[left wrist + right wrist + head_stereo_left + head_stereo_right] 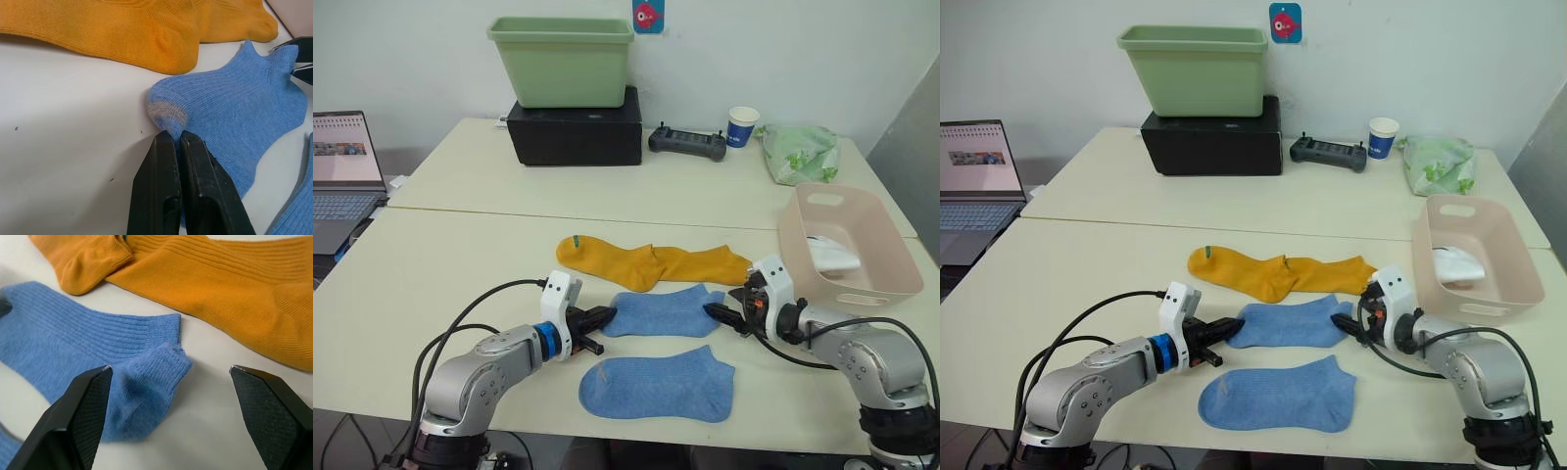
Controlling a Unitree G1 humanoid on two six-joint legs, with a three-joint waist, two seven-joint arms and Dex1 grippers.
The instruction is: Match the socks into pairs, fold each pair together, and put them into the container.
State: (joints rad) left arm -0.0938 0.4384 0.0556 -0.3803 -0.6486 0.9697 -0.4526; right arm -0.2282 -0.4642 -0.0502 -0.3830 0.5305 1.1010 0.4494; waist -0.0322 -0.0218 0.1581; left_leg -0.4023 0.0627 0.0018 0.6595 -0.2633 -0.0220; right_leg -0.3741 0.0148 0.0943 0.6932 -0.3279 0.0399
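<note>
A: Pinching the grey toe of the upper blue sock (664, 310), the left tool (599, 329) has its two black fingers (166, 191) pressed together on the fabric.

B: And the right tool (168, 382)?

A: Spread wide, its fingers either side of that sock's cuff end, not gripping it.

B: Where do the socks lie?

A: Near the bench's (440, 264) front edge. The lower blue sock (658, 389) sits closest to that edge, between the two arms. Two mustard-yellow socks (651, 262) lie just behind the blue ones, overlapping at the middle.

B: The container?

A: The pink basket (891, 259) stands at the right edge of the bench, with a white bundle (832, 257) inside.
</note>
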